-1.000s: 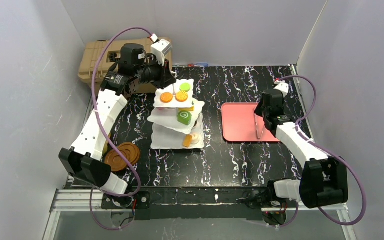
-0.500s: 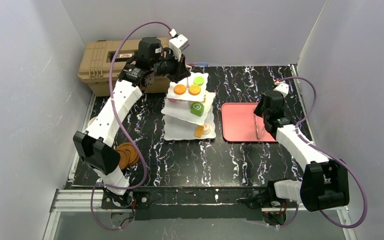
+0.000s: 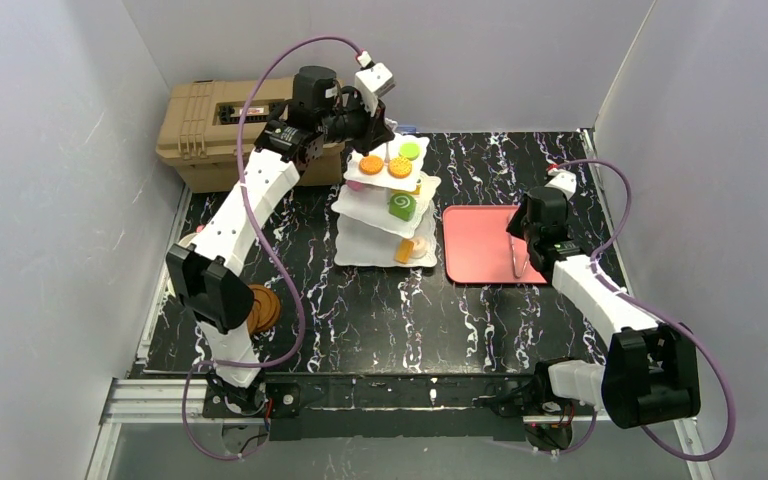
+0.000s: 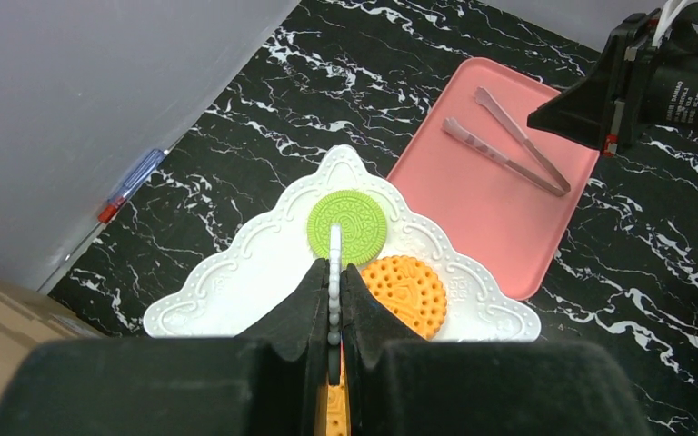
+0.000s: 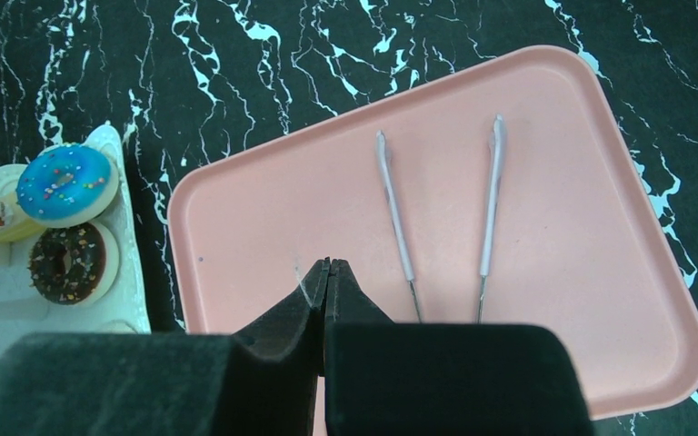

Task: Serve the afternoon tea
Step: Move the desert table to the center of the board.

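Left claw [image 4: 332, 283] is clamped on the wire loop [image 4: 334, 243] at the top of the three-tier stand [image 3: 385, 215]; you can see the beaded wire pinched right between the two fingers. The whole stand sits directly under that claw. The green cookie [image 4: 346, 220] is just past the tips, and the orange cookie [image 4: 404, 286] is just off to the tips' right on the top plate [image 4: 236, 283]. I can't tell whether the bottom plate is on the bench [image 3: 480, 310] or a hair off it.

Right claw [image 5: 325, 268] has its fingers pressed together with nothing in them, hovering over the pink tray [image 5: 554, 300]. The tongs [image 5: 398, 218] lie on the tray just ahead of it and to the right. The stand's bottom tier, with a blue doughnut [image 5: 64, 180] and a chocolate doughnut [image 5: 65, 259], is off to its left, right next to the tray edge.

My read is that this is the "place the stand" step, with the stand carried by its handle. Next it needs to go down level and slowly so the pastries don't slide, then the left claw lets go and goes up clear of the loop. The brown saucers [image 3: 263, 308] are well behind the left claw near its base, so they look like the job after that.
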